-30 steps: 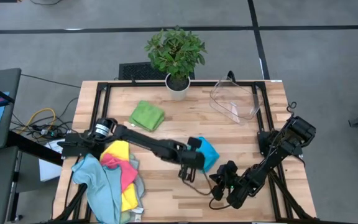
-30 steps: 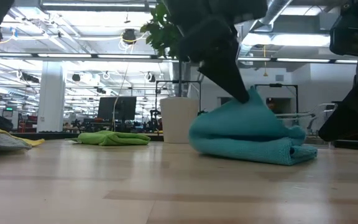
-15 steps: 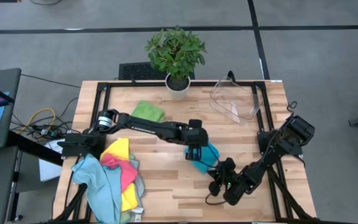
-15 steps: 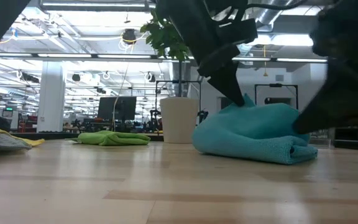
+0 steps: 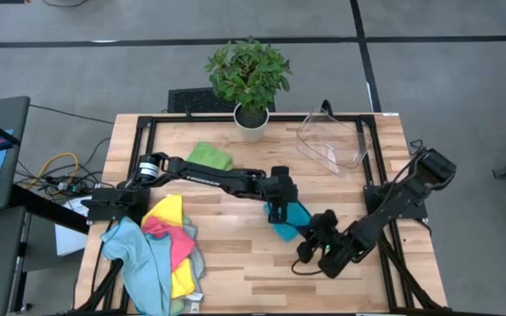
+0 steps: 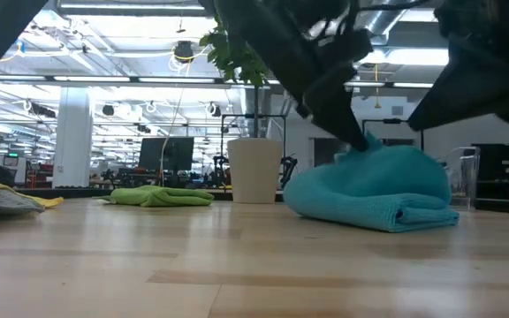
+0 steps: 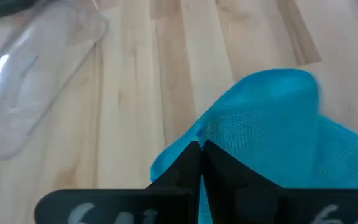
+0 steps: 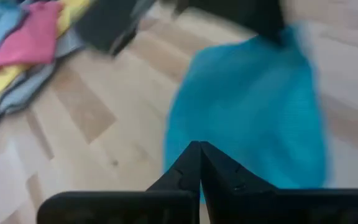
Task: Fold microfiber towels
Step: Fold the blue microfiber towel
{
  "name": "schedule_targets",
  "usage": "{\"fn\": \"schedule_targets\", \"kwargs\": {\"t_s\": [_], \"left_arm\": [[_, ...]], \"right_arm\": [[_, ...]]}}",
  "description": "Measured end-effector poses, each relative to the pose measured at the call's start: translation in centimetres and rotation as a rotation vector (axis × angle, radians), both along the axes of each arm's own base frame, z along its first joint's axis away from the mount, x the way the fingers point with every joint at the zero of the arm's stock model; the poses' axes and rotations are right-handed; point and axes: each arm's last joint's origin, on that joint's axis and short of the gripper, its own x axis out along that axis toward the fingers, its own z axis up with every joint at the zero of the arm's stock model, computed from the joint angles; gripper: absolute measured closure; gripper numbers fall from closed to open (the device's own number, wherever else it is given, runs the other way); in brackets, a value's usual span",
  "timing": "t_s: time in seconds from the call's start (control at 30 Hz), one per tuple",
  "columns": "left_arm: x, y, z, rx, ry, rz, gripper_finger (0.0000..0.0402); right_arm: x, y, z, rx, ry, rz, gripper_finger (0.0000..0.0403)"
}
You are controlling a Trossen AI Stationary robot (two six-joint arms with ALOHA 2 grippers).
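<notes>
The blue towel point(image 5: 290, 219) lies folded near the middle of the counter point(image 5: 235, 263). The left tool point(image 5: 278, 211) is pinching its top edge, with its fingers pressed together. The right tool point(image 5: 310, 248) sits just beside the towel on the near side, fingers together, holding nothing. The left arm is closer. The towel's long side runs from the left tool toward the right tool.

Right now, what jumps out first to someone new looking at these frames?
The bright blue towel, folded at mid-table, with the left gripper pinching its top and the right gripper shut right beside it. Next, the heap of towels in pink, yellow and pale teal at the table's front-left corner, and the potted plant at the far edge.
</notes>
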Motion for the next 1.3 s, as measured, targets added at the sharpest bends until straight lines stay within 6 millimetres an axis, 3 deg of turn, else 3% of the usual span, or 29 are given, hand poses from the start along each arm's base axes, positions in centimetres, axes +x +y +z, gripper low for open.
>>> {"fn": "schedule_targets", "kwargs": {"t_s": [0.17, 0.33, 0.53, 0.77, 0.97, 1.3], "left_arm": [[0.6, 0.0, -2.1, -0.017, -0.005, 0.028, 0.0397], [0.7, 0.3, -3.3, 0.022, 0.011, 0.103, 0.0397], [1.1, 0.7, -3.2, 0.014, -0.033, 0.135, 0.0397], [1.4, 1.0, -3.0, -0.016, -0.080, 0.167, 0.0397], [1.3, 1.1, -3.0, -0.043, -0.076, 0.187, 0.0397], [1.4, 1.1, -3.0, -0.056, -0.083, 0.181, 0.0397]], "right_arm": [[-1.1, -0.9, 1.2, 0.008, 0.023, -0.035, 0.0356], [-1.8, -1.6, 0.7, 0.017, 0.149, -0.046, 0.0321], [-3.4, -2.9, 0.8, 0.091, 0.152, -0.070, 0.0246], [-6.0, -5.0, 0.4, 0.118, 0.181, 0.094, 0.0182], [-6.0, -5.8, -1.1, 0.055, 0.187, 0.272, 0.0181], [-4.6, -6.8, -2.4, -0.026, 0.266, 0.307, 0.0186]]}}
